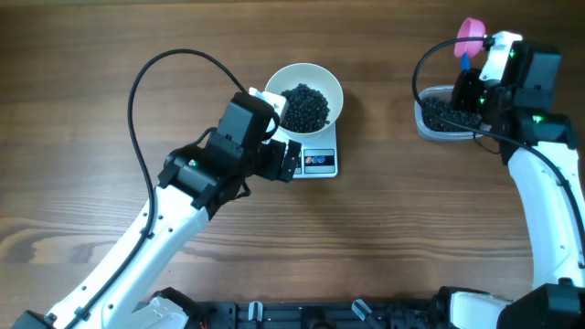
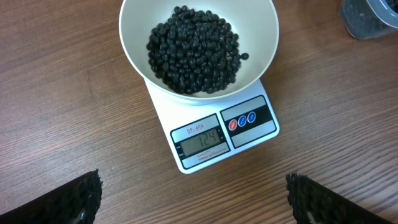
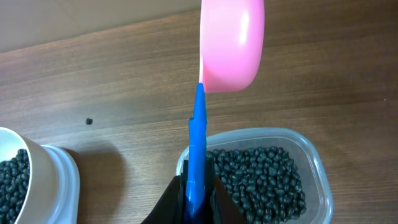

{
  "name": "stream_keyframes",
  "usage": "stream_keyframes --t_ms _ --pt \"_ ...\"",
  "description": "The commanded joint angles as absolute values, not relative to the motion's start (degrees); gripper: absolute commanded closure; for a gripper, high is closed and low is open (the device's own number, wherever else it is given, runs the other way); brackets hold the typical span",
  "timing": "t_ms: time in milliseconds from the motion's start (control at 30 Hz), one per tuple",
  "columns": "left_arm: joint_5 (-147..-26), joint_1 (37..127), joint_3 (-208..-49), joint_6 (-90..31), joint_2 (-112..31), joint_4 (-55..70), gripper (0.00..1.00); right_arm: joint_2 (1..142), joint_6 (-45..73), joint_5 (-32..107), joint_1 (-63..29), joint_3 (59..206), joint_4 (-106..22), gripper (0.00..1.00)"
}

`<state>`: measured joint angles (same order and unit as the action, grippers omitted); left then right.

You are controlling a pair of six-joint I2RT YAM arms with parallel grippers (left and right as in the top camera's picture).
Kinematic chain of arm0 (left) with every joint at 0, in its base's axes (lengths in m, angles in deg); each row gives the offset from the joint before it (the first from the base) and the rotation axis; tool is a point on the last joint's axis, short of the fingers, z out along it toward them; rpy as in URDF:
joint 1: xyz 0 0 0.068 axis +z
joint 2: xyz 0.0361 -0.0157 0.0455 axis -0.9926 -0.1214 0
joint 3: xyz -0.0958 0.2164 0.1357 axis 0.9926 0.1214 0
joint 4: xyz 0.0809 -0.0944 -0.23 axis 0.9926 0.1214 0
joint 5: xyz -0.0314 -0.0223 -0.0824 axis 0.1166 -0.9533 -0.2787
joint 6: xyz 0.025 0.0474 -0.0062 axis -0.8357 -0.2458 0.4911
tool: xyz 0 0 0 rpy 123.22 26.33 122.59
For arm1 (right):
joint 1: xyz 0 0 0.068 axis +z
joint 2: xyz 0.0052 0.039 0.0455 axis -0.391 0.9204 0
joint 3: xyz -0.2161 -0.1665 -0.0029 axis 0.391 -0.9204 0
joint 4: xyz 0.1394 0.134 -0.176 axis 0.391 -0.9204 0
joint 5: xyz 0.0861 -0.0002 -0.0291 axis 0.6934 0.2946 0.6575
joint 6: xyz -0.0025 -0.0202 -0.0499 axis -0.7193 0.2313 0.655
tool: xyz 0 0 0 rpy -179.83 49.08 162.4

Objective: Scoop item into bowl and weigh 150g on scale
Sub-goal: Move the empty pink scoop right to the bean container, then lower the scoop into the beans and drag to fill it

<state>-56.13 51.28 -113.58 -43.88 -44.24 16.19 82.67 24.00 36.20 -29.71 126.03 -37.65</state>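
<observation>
The white bowl (image 1: 304, 95) (image 2: 255, 37) (image 3: 37, 163) stands on the white scale (image 1: 318, 162) (image 2: 221, 132) and holds a dark heap of black pellets, the item (image 1: 303, 105) (image 2: 194, 50) (image 3: 11, 180). More of the item (image 1: 448, 114) (image 3: 261, 180) fills a clear plastic tub (image 1: 430, 128) (image 3: 314, 155) at the right. My right gripper (image 1: 468, 87) (image 3: 198, 193) is shut on the blue handle of a pink scoop (image 1: 471, 35) (image 3: 231, 43), held above the tub. My left gripper (image 1: 283, 155) (image 2: 193, 202) stands open just in front of the scale, with nothing between its fingers (image 2: 74, 199).
One stray pellet (image 3: 89, 121) lies on the wooden table (image 1: 91, 55) between bowl and tub. Black cables (image 1: 137, 82) loop over both arms. The scale's display (image 2: 199, 139) is lit.
</observation>
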Motion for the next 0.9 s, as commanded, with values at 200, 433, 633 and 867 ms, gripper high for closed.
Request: stream_keyframes --t_ms 200,433,633,867 --pt "-56.6 51.4 -114.4 -44.5 -44.7 16.0 0.00 82.6 41.0 37.1 -29.8 126.6 -39.2 0.96" --pt "-56.6 51.4 -114.4 -44.5 -44.7 16.0 0.00 82.6 52.4 36.4 -29.8 126.6 -49.3 0.96" --pt "-56.6 51.4 -114.4 -44.5 -44.7 16.0 0.00 82.6 51.7 30.9 -29.9 126.6 -55.4 0.96" --pt "-56.6 51.4 -114.4 -44.5 -44.7 16.0 0.00 82.7 51.7 30.0 -30.1 126.6 -56.4 0.96"
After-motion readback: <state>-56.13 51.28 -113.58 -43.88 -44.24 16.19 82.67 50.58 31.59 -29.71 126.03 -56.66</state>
